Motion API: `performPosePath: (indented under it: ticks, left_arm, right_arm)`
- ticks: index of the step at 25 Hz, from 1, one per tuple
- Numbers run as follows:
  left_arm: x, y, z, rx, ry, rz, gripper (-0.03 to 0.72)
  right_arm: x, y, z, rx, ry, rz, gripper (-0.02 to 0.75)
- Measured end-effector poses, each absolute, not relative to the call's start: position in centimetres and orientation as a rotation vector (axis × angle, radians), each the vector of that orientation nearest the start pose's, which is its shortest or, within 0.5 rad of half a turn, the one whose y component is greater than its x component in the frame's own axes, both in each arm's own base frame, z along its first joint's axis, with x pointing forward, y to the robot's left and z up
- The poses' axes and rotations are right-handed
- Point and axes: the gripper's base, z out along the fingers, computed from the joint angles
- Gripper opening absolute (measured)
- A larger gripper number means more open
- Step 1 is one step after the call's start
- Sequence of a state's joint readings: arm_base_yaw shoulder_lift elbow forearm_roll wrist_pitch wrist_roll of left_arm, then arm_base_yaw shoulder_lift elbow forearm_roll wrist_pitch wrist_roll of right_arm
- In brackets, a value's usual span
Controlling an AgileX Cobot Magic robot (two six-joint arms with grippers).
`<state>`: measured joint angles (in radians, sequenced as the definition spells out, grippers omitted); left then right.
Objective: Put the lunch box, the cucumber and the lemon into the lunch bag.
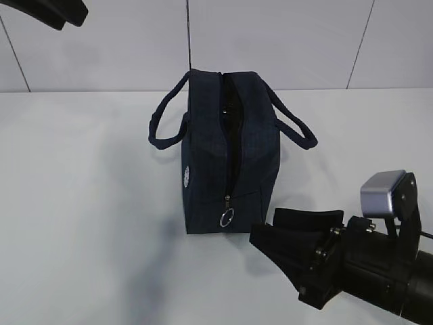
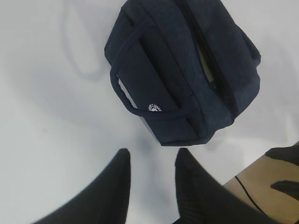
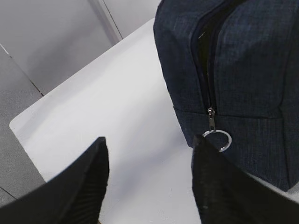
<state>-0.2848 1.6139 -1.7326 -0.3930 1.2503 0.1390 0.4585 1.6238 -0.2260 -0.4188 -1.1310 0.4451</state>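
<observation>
The right pincer [image 1: 292, 237], open and empty at five o'clock of the lunch bag [image 1: 226, 159], seems poised for the ring pull [image 1: 227, 218]; the left pincer [image 2: 152, 179] gapes empty.

Right gripper [image 1: 287, 233] at lower right of the exterior view, jaws apart and empty, left gripper [image 2: 152, 175] at the wrist view's bottom, fingers parted, holding nothing
</observation>
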Motion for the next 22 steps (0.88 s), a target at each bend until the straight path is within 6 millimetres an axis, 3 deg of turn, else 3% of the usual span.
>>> performPosePath:
  ticks: [22]
  left_arm:
    - [31.3, -12.6, 40.4, 0.515, 2.540, -0.578, 0.237]
  right_arm:
    - [18.7, 13.3, 10.3, -0.509, 1.977, 0.849, 0.440]
